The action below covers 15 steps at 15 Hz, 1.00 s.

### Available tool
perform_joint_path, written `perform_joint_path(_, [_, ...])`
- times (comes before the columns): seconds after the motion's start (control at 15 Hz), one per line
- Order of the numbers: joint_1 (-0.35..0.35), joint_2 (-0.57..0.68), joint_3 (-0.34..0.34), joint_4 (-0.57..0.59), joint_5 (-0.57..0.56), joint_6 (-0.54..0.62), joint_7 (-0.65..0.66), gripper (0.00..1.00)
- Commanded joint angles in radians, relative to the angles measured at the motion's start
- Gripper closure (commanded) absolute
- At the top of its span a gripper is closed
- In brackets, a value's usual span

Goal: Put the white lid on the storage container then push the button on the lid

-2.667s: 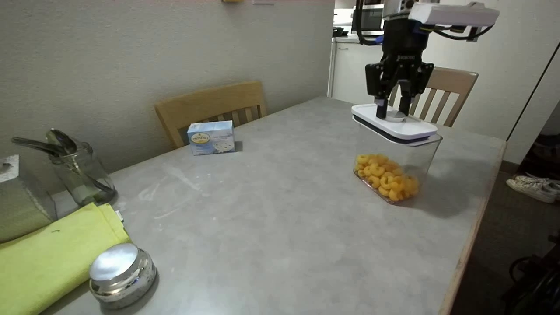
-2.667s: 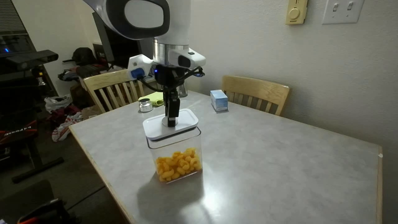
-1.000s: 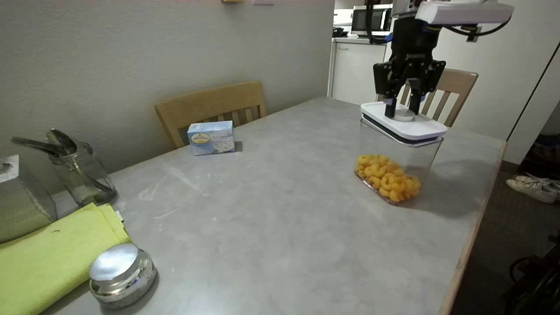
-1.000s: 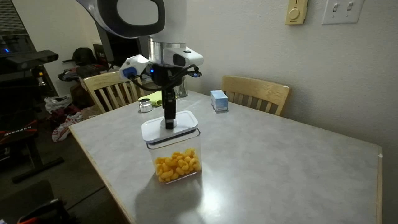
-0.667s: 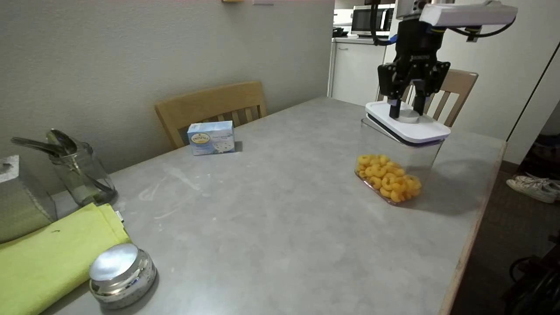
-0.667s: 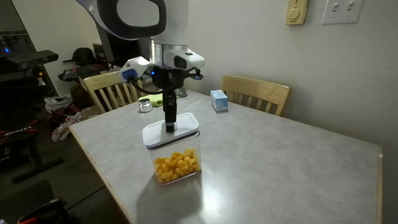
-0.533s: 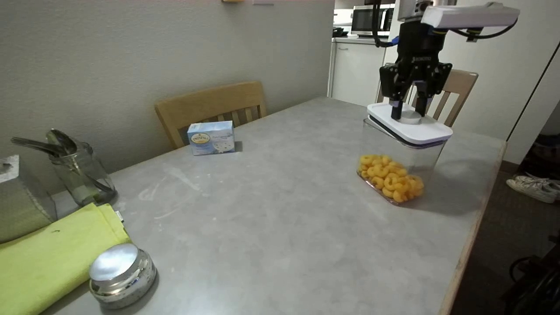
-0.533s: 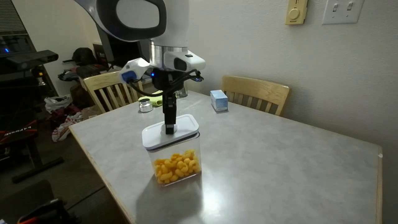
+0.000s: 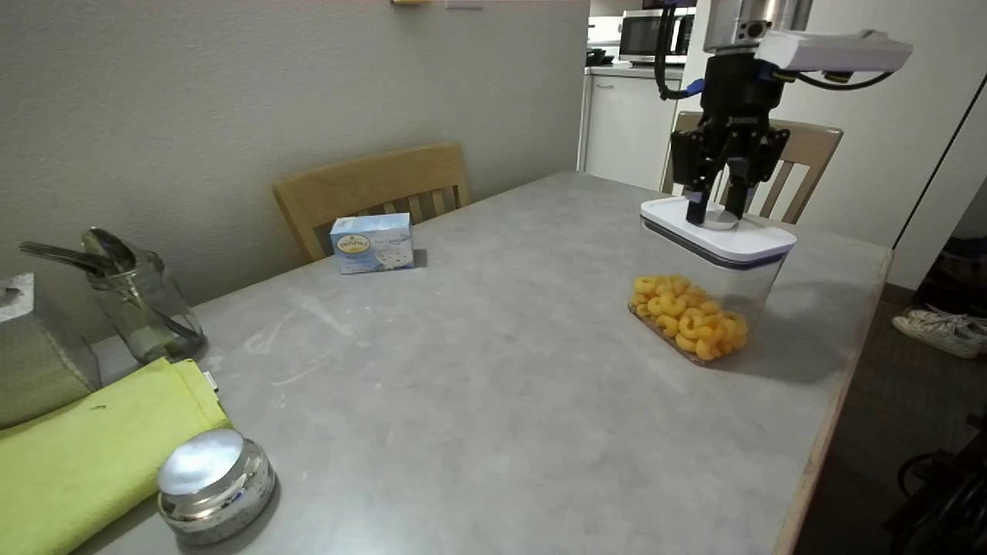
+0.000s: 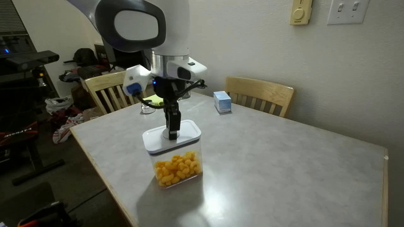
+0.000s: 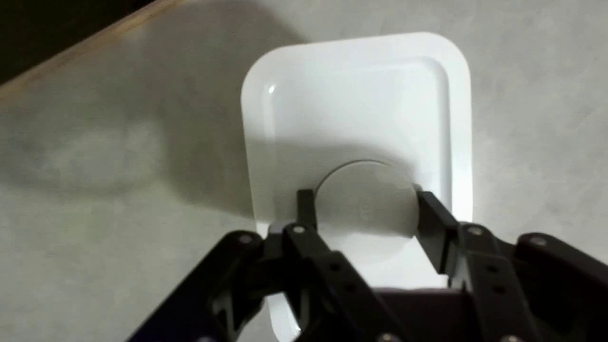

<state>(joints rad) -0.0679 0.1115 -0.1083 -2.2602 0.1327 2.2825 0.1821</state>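
The white lid (image 9: 756, 240) sits level across the mouth of the storage container (image 9: 732, 285), its dark seal showing as an even band at the rim. The container is clear, with yellow-orange pieces inside, and stands upright; it also shows in an exterior view (image 10: 195, 147). My gripper (image 9: 716, 216) points down over the lid's middle. In the wrist view my fingers (image 11: 363, 194) are on both sides of the round raised button (image 11: 365, 209) and touch it. The near part of the lid (image 11: 361, 104) is hidden behind the fingers there. The container is hidden under the lid in that view.
A blue-and-white box (image 9: 374, 243) stands near the wall. A shiny metal tin (image 9: 216, 486), a yellow cloth (image 9: 108, 455) and a glass jar with cutlery (image 9: 146, 308) are at the table's far end. The table edge (image 9: 837, 401) runs close to the container.
My gripper has carried the lid over the container, shifting and lowering it from an offset, tilted pose to level on the rim. The container has shifted slightly. The fingers stay on the button.
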Motion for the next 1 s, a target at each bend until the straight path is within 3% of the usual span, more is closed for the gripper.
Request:
perform_joint_path(0.0, [-0.01, 0.006, 0.018, -0.018, -0.008, 0.048, -0.186, 0.71])
perform_joint_path(0.47, [-0.013, 0.019, 0.047, -0.001, -0.005, 0.066, -0.543, 0.71])
perform_joint_path(0.67, [-0.014, 0.016, 0.052, 0.0, -0.008, 0.069, -0.619, 0.71])
perform_joint_path(0.73, [-0.014, 0.012, 0.052, -0.002, -0.009, 0.067, -0.634, 0.21])
perform_joint_path(0.8, [-0.014, 0.01, 0.052, -0.004, -0.01, 0.065, -0.643, 0.2])
perform_joint_path(0.93, [-0.011, 0.002, 0.052, -0.006, -0.021, 0.056, -0.634, 0.08])
